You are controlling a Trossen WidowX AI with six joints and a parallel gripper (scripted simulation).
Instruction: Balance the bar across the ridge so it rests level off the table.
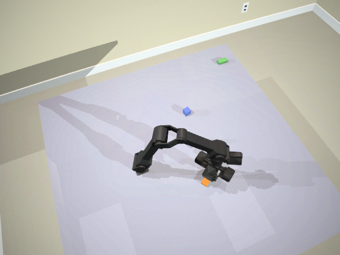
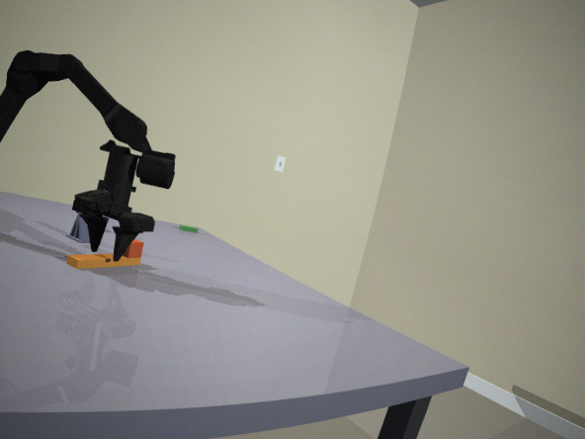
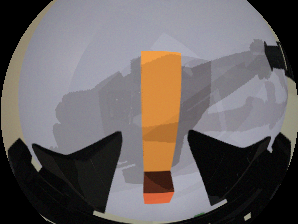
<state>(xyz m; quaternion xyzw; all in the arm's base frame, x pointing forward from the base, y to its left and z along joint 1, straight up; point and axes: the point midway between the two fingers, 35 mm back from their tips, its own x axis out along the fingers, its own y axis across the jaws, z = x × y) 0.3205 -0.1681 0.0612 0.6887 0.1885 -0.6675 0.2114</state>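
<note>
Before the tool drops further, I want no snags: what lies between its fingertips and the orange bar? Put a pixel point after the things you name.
Nothing solid shows between the tool point(image 2: 105, 255) point(image 3: 155, 132) and the orange bar point(image 2: 89, 261) point(image 3: 161, 100); the wrist view shows only tabletop and shadow beside it.

Bar: plain orange point(image 1: 205, 182) point(image 2: 94, 261) point(image 3: 161, 100)
Block at bar's end: red-orange point(image 2: 135, 248) point(image 3: 159, 198)
Ridge: grey-blue point(image 2: 80, 229), seemingly unpatterned, though partly hidden
Cube: blue point(image 1: 186, 111)
Small slab: green point(image 1: 222, 61) point(image 2: 189, 228)
Tabletop: pale lavender-grey point(image 1: 95, 184) point(image 2: 237, 356) point(image 3: 100, 50)
Arm: black point(image 1: 198, 140) point(image 2: 94, 89)
</note>
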